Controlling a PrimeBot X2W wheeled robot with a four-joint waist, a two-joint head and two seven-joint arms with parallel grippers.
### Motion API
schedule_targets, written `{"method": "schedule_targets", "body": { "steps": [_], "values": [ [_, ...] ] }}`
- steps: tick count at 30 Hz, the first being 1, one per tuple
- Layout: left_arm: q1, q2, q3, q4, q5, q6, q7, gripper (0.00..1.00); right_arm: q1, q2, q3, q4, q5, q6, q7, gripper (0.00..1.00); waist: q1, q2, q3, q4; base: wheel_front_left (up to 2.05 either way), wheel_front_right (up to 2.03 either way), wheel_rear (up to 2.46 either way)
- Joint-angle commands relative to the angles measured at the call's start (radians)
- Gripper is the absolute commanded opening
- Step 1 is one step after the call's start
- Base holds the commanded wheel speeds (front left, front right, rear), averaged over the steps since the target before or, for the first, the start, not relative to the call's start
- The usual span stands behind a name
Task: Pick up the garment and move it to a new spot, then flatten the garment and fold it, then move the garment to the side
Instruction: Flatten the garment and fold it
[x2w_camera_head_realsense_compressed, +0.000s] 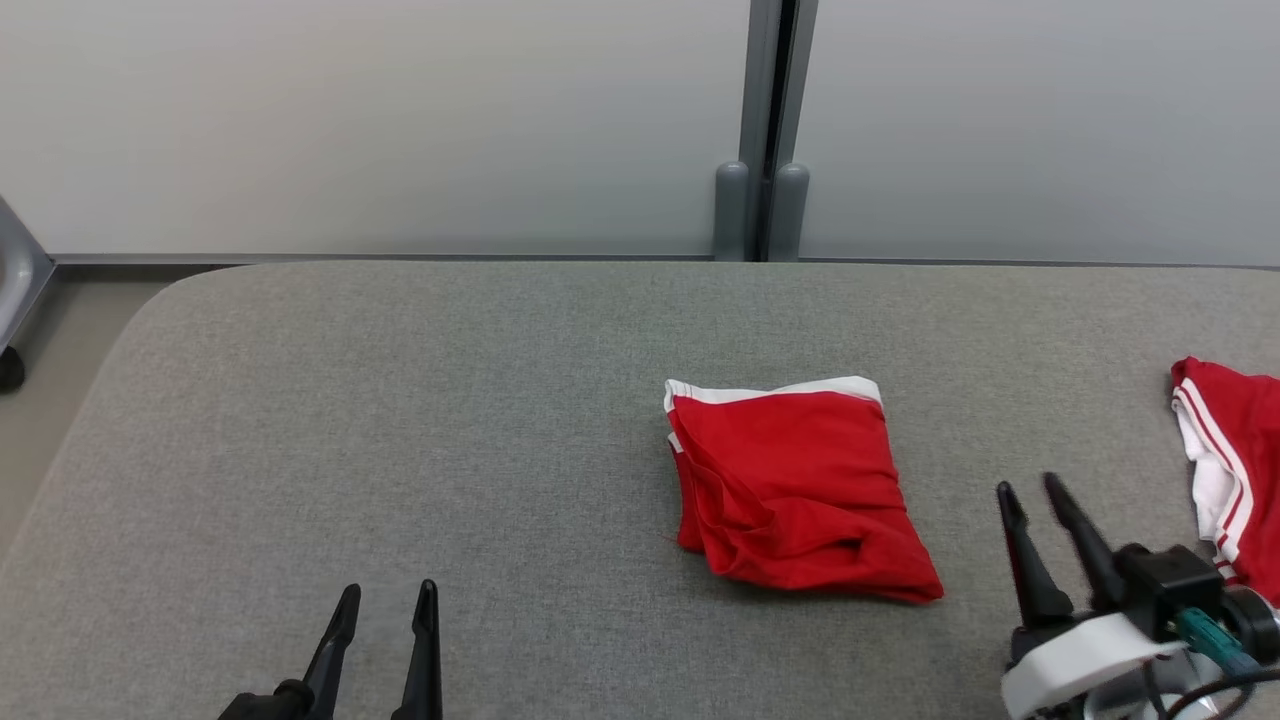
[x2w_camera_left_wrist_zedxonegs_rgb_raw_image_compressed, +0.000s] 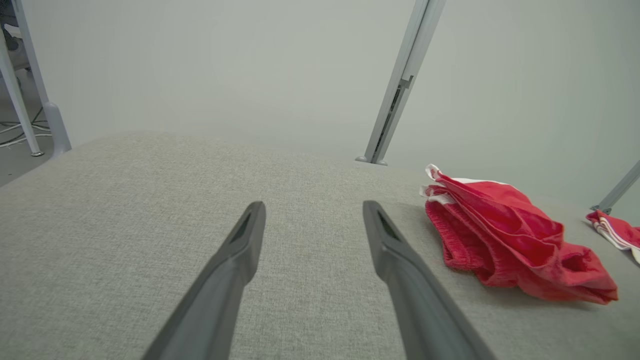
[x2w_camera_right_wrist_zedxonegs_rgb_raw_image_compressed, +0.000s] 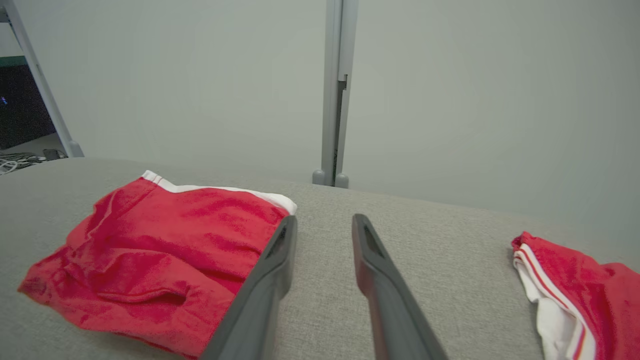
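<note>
Closest to cam: left gripper (x2w_camera_head_realsense_compressed: 390, 590) at bottom left, jaws released w/ nothing between them, over bare grey fabric of the table (x2w_camera_head_realsense_compressed: 400, 420). Right gripper (x2w_camera_head_realsense_compressed: 1028, 484) at bottom right, jaws also spread apart & empty, fingers leaning a bit to the left. The garment (x2w_camera_head_realsense_compressed: 800, 490) (red w/ white trim along the far edge) lies folded but kinda rumpled around mid table, a bit right of center. It's near the right gripper, on its left, not touching afaict. Another red/white piece (x2w_camera_head_realsense_compressed: 1235, 470) lies at the far right edge, partly cut off. Behind the table: pale wall panels (x2w_camera_head_realsense_compressed: 350, 120) w/ a grey post (x2w_camera_head_realsense_compressed: 765, 130) btwn them.
</note>
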Motion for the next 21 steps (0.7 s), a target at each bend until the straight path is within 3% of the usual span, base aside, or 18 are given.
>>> {"method": "schedule_targets", "body": {
  "steps": [1,3,9,14,21],
  "values": [
    [-0.02,0.004,-0.002,0.002,0.006,-0.008,-0.001,1.0,-0.033,-0.013,0.031,0.029,0.013,0.002,-0.005,0.22,0.0,0.0,0.012,0.013,0.0,0.0,0.0],
    [-0.025,0.004,-0.004,0.005,0.008,-0.009,-0.001,1.0,-0.095,-0.028,0.105,0.084,0.026,0.002,-0.005,0.0,0.0,0.0,0.02,0.026,0.0,0.0,0.0],
    [-0.036,0.003,-0.014,0.011,0.003,-0.01,-0.001,1.0,-0.275,-0.059,0.27,0.317,0.051,0.001,-0.004,0.0,0.0,0.0,0.036,0.063,0.0,0.0,0.0],
    [-0.042,0.003,-0.029,0.013,-0.007,-0.004,-0.001,1.0,-0.368,-0.06,0.334,0.498,0.057,0.001,0.003,0.0,0.0,0.0,0.048,0.093,0.0,0.0,0.0],
    [-0.048,0.003,-0.031,0.01,-0.017,0.006,-0.001,1.0,-0.405,-0.024,0.455,0.584,0.102,0.001,-0.004,0.0,0.0,0.0,0.066,0.112,0.0,0.0,0.0]
  ]
}}
